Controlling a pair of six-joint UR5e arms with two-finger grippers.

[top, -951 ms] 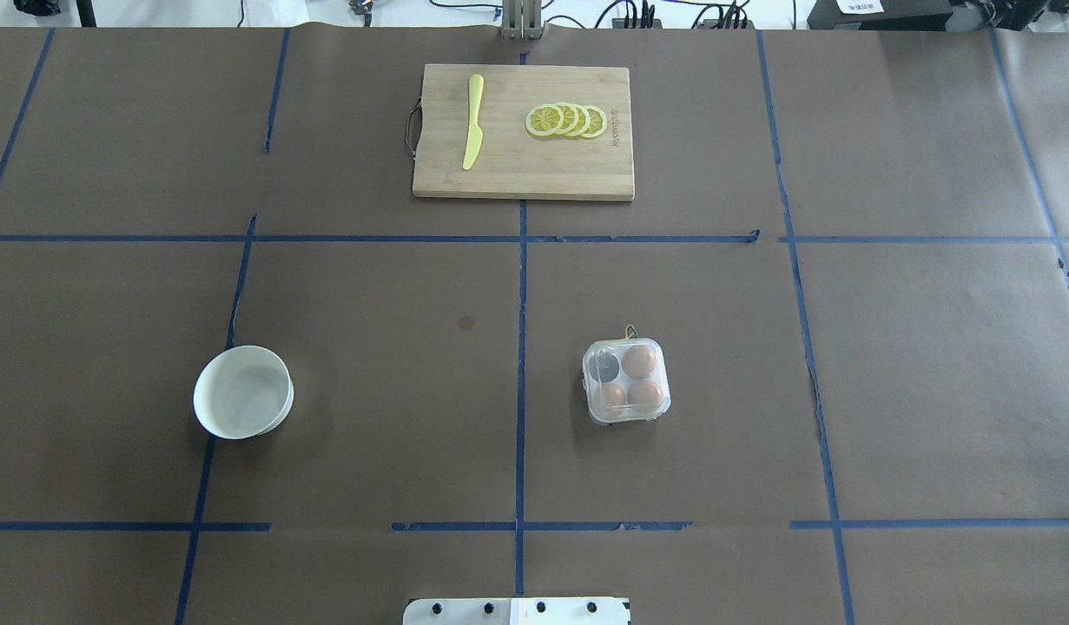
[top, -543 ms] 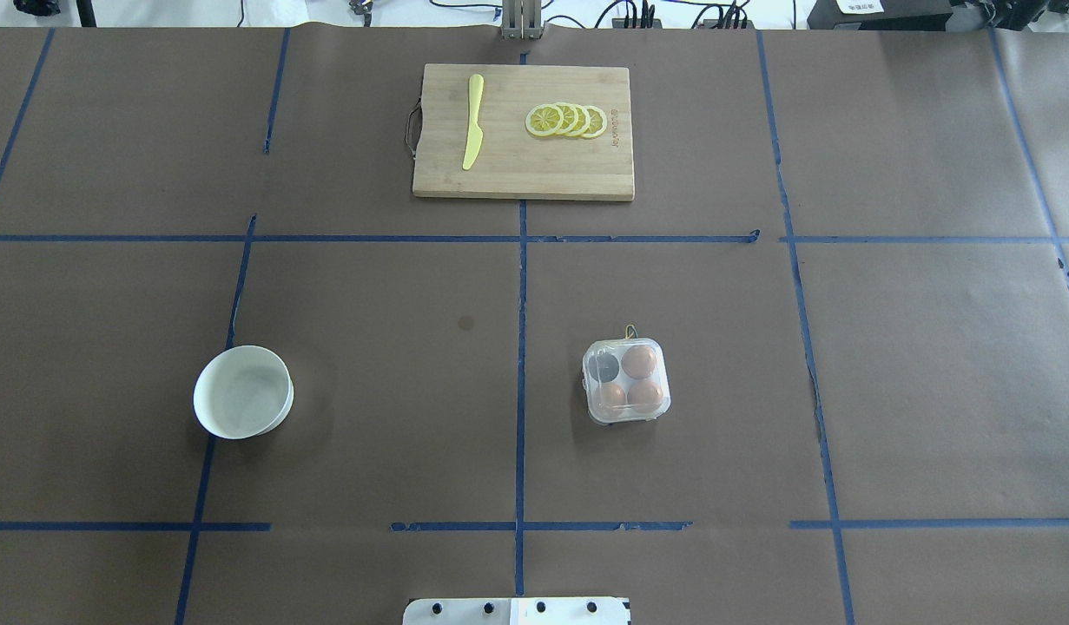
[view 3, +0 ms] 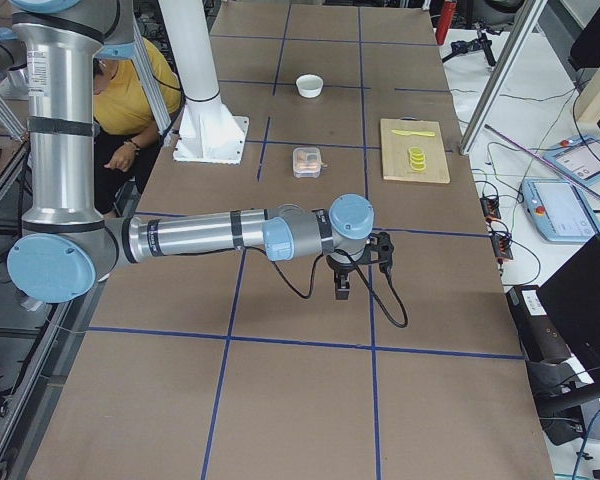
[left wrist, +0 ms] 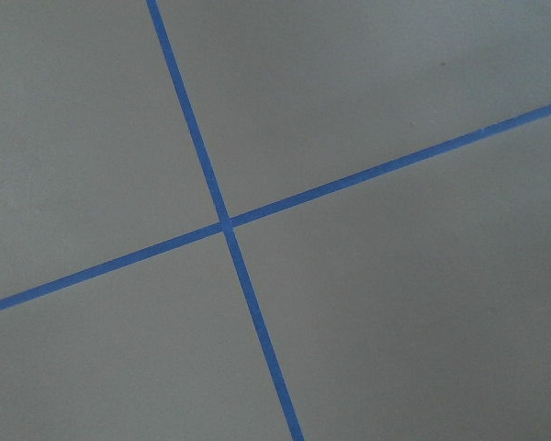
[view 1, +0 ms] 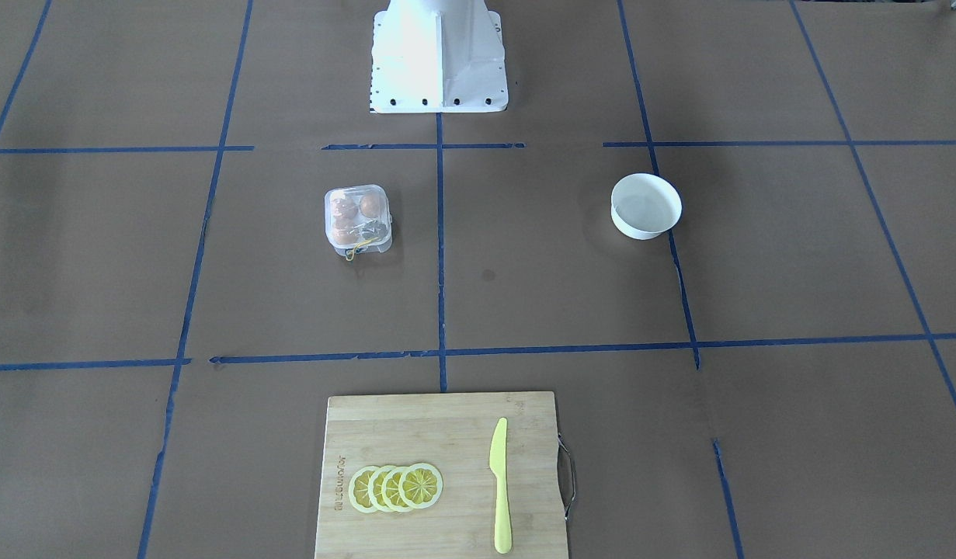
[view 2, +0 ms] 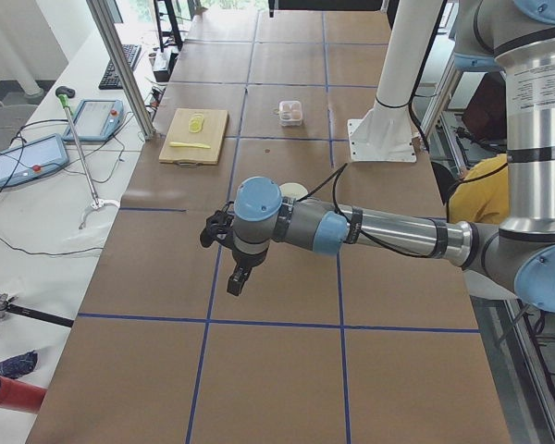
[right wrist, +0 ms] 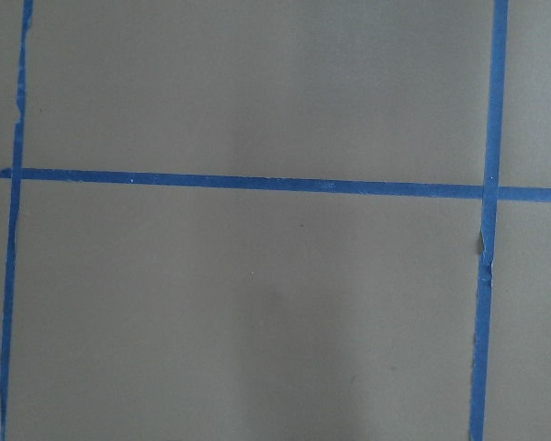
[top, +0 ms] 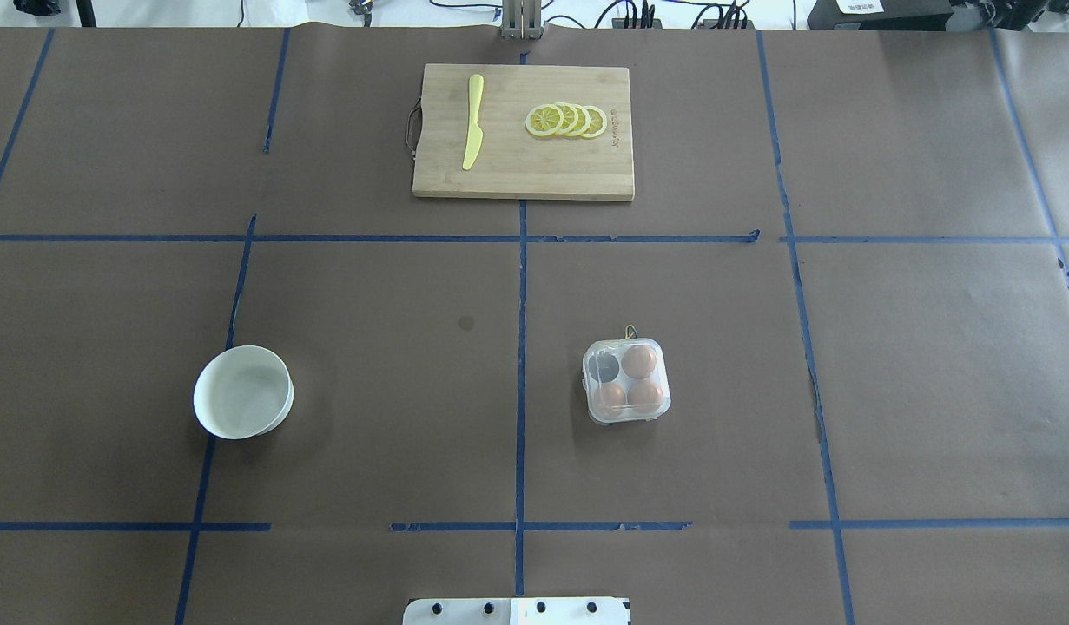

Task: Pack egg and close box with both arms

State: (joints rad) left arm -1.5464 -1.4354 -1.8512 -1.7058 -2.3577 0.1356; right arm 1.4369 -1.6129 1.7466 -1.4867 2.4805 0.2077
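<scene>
The box point(top: 628, 382) seems closed on its eggs point(top: 640, 361), leaving perhaps a lid press; far from the box, whether the left tool point(view 2: 235, 282) or the right tool point(view 3: 341, 290) gapes, I cannot tell, but both hold nothing.

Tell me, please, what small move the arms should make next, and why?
I would hold the left arm and right arm parked: the box looks shut with three eggs inside, the bowl is empty, no loose egg shows.

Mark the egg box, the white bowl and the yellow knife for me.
egg box point(top: 602, 368), overhead view, on its one empty cell.
white bowl point(top: 240, 398), overhead view, on its bare inside.
yellow knife point(top: 472, 123), overhead view, at mid-length.
</scene>
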